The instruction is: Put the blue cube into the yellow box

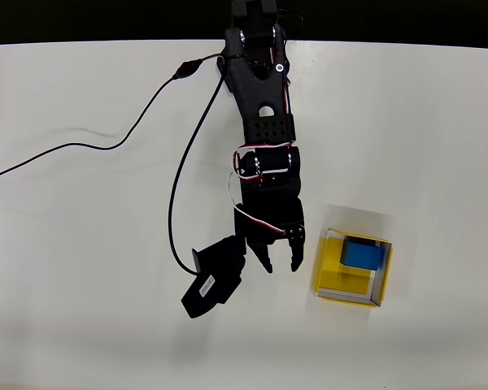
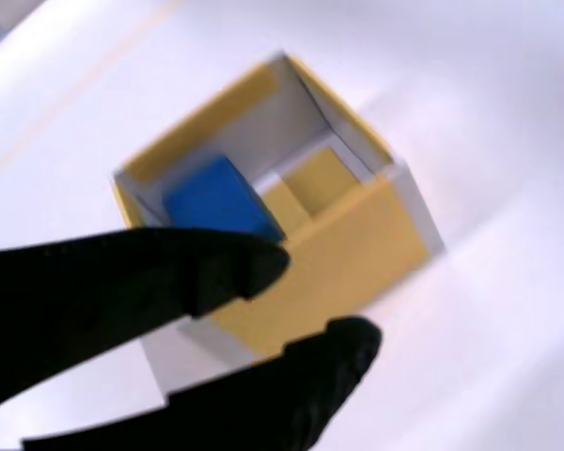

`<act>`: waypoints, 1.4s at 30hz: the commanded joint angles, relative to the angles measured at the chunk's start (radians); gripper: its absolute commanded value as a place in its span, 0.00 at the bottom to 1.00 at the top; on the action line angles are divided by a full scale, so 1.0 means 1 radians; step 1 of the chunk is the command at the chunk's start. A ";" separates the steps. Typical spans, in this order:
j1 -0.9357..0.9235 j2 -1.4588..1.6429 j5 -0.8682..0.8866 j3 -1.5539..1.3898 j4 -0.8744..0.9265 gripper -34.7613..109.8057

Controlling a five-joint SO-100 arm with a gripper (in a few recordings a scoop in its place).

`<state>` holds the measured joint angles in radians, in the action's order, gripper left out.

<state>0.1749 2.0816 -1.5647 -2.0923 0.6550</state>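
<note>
So small solid blue cube (image 1: 363, 254) sits inside shallow yellow open-topped box (image 1: 326, 284); black two-finger gripper (image 1: 281, 265) empty, fingers apart, seemingly just beside it; risk: clipping the wall while retreating

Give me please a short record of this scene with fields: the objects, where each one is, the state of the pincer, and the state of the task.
surface: plain white table
container: shallow square yellow box with pale inner walls, right of the arm in the overhead view
object: small solid bright-blue cube, inside the yellow box, in one corner
pincer: black two-finger pincer, open, holding nothing, beside the box and apart from it
cable: thin black cable lying across the table
task state: cube is already in the box
</note>
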 commanded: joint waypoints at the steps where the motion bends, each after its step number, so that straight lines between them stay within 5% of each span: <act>1: -0.034 0.261 -0.055 -0.161 -0.015 0.29; 24: -0.147 1.157 -0.144 -1.052 0.304 0.24; 33: -0.169 1.255 -0.158 -1.054 0.678 0.24; 42: -0.216 1.261 -0.018 -1.054 0.701 0.25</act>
<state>-0.0123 3.3180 -1.6183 -3.1186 1.3422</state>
